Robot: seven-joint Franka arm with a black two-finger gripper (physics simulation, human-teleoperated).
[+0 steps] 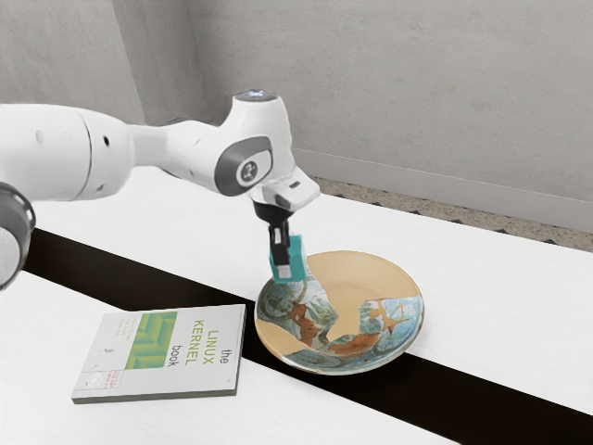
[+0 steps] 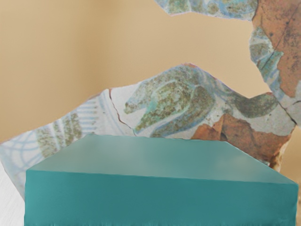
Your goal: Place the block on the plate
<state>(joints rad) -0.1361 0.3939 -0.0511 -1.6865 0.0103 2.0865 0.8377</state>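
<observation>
I have the block (image 1: 296,259) gripped in the pincer (image 1: 288,263), its fingers closed on the sides, and I judge the carrying step to be almost over, with the lowering next. Taking the plate (image 1: 357,278) as my landmark, the block hangs at its rim on the exterior view's left, toward the far side, and the wrist view has the plate's painted surface spread out beyond it. I can't tell from here whether the block's lower edge is clear of the plate or just brushing it. The book (image 1: 167,352) lies beside the plate, toward the exterior view's left, on the same desk (image 1: 505,287), and I'd keep away from it. My next move should be a small shift inward over the plate's middle, since letting go at the rim could tip the block off or tilt the plate. Then I'd ease straight down until the block sits flat, open up gently, and back off upward without dragging it.
</observation>
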